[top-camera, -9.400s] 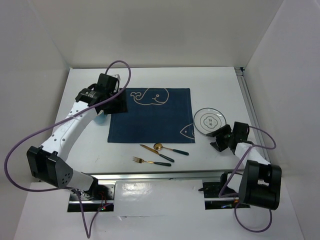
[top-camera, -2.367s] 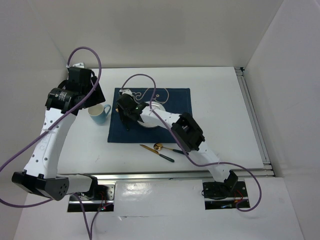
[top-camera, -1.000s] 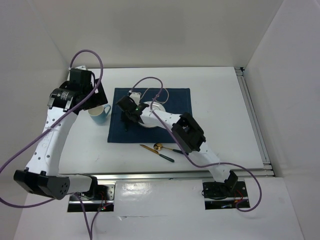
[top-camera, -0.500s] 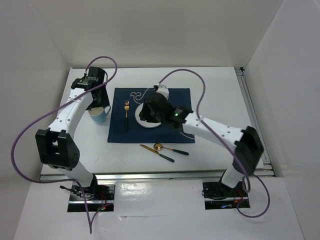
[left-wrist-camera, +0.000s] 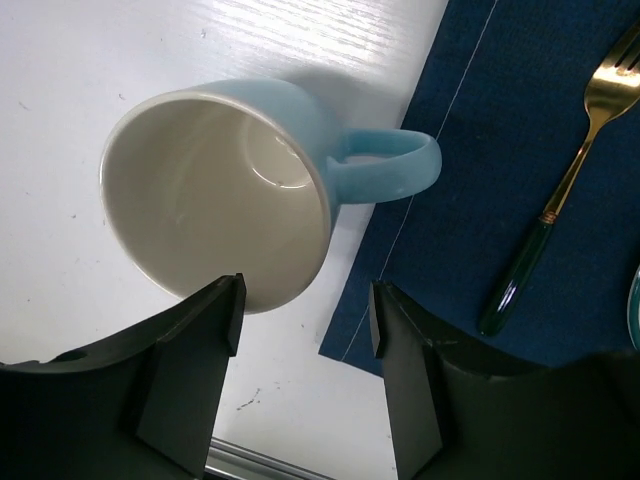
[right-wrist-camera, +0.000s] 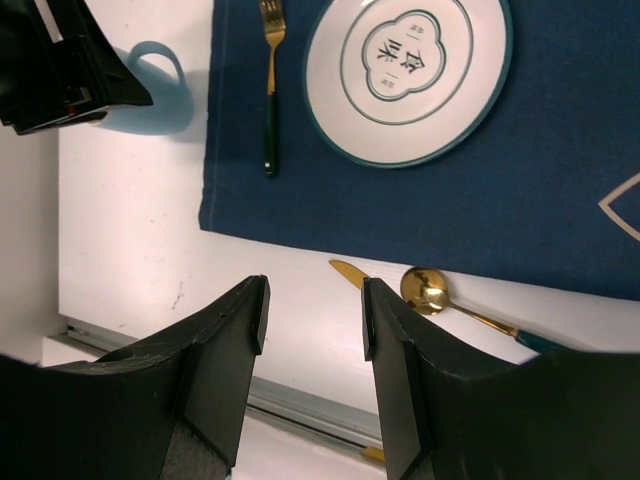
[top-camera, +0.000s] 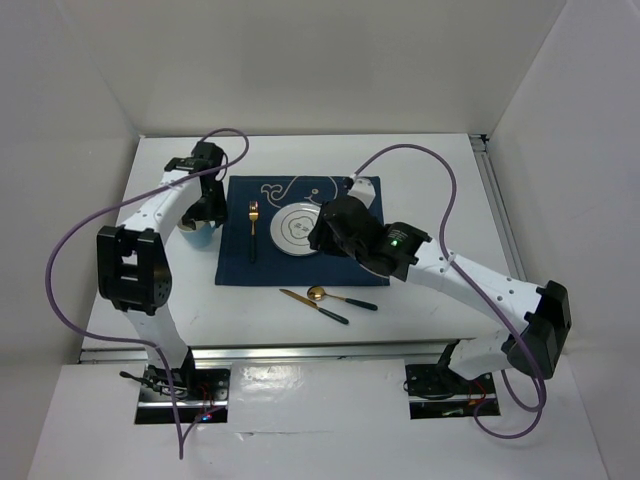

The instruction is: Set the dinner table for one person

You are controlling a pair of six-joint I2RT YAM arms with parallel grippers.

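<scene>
The right gripper (right-wrist-camera: 315, 285) hangs over the whale placemat (top-camera: 235, 265), partly hiding the white plate (top-camera: 290, 228) at its centre, with the gold fork (top-camera: 253, 225) just to its left. Its jaws stand apart, empty. The left gripper (left-wrist-camera: 305, 290) hovers over the light-blue mug (left-wrist-camera: 210, 190), jaws apart, gripping nothing. The knife (top-camera: 314, 306) and spoon (top-camera: 345, 300) lie on the bare white dinner table (top-camera: 430, 180), which spreads beneath everything.
</scene>
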